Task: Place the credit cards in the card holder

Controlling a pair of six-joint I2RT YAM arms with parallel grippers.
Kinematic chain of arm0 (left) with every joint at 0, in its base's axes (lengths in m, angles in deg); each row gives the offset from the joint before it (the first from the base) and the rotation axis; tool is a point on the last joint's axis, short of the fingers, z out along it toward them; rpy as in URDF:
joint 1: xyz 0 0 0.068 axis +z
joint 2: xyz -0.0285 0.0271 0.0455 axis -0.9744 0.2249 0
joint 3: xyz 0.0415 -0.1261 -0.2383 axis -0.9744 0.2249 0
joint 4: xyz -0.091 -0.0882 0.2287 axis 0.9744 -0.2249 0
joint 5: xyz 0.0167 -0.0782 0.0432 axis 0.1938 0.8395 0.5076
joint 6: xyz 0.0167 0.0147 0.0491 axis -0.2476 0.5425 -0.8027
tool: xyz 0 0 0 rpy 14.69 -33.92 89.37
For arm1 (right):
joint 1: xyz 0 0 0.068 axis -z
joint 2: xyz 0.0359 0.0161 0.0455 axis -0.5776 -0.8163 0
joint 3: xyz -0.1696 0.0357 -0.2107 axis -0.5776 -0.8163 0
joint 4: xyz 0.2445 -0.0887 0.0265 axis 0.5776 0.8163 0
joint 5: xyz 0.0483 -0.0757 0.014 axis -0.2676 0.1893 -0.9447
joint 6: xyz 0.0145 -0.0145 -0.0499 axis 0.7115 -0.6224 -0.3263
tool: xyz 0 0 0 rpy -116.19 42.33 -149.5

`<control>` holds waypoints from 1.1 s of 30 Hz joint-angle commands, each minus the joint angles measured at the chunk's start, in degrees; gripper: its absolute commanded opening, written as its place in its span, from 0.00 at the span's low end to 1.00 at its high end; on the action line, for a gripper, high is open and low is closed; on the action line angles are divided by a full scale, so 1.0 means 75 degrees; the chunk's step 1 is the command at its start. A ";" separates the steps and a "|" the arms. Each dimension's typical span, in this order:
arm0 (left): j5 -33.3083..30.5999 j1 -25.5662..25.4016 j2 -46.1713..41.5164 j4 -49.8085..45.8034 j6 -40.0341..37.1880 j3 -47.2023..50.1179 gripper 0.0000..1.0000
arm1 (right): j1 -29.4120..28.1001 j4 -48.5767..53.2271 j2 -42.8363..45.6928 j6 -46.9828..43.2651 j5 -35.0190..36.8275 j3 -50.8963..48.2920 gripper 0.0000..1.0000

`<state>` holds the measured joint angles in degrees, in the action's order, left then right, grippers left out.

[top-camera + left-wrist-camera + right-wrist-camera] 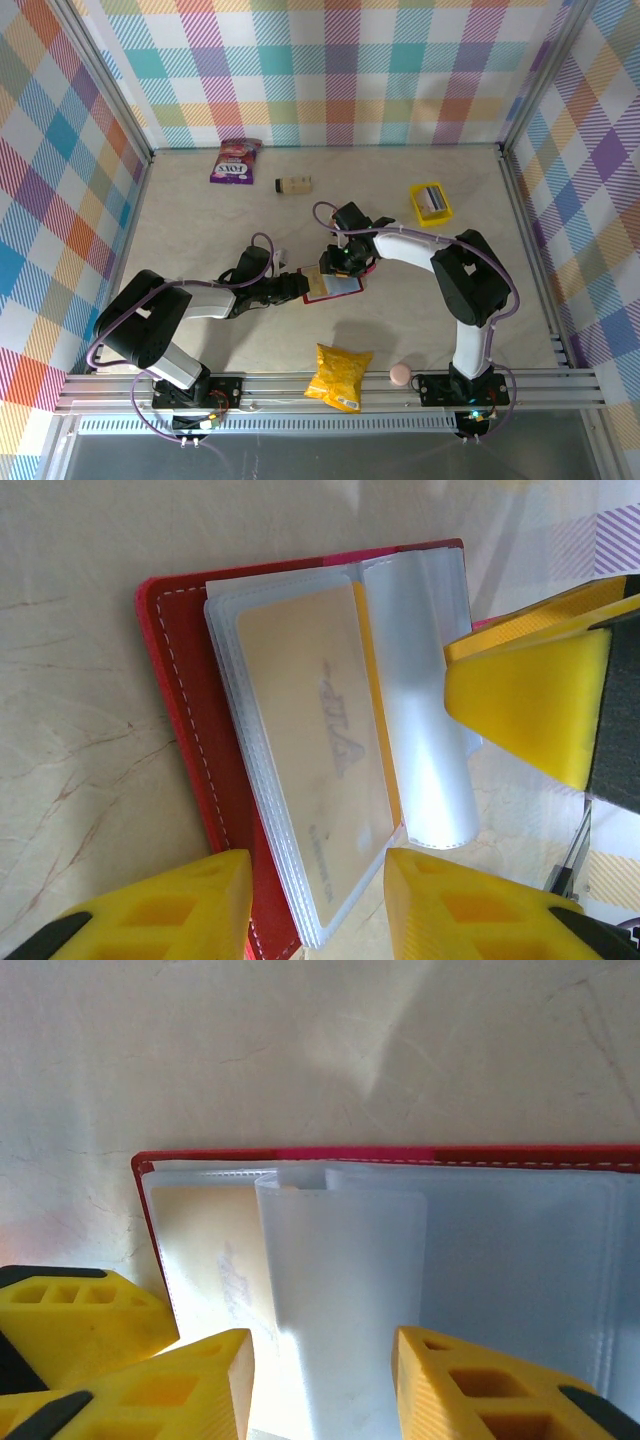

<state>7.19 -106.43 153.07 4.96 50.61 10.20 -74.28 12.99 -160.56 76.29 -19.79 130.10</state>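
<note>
The red card holder (335, 290) lies open on the table, its clear sleeves fanned out. A yellow credit card (310, 740) sits inside one sleeve and shows again, pale, in the right wrist view (205, 1250). My left gripper (318, 900) is open astride the holder's near corner, one finger resting on the red cover (190, 710). My right gripper (322, 1360) is open over the holder. A loose clear sleeve (345, 1280) stands curled up beyond its fingertips, wider than the gap. From the left wrist, a right finger (530, 695) touches that sleeve (420, 710). More credit cards lie in the yellow tray (431, 201).
A purple snack bag (234, 160) and a small bottle (294, 184) lie at the back. A yellow chip bag (341, 377) and a pink round thing (400, 374) sit at the near edge. Plaid walls close in three sides.
</note>
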 commanded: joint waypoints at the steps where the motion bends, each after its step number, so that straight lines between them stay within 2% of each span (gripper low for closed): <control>1: 0.0085 0.0033 -0.0023 0.0074 -0.0058 -0.0114 0.39 | -0.0046 -0.0087 0.0224 -0.0054 -0.0163 0.0008 0.40; 23: -0.0252 0.0033 -0.0591 -0.0277 -0.0184 0.0038 0.39 | -0.0288 -0.0548 -0.0049 0.0398 -0.0322 0.0028 0.40; 33: -0.0949 0.0057 -0.1019 -0.0912 -0.0279 0.0109 0.33 | -0.0507 -0.0473 -0.0274 0.0676 0.0032 0.0279 0.38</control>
<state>2.12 -106.43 146.91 0.64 49.63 10.28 -77.67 9.67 -161.45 79.96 -20.36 130.53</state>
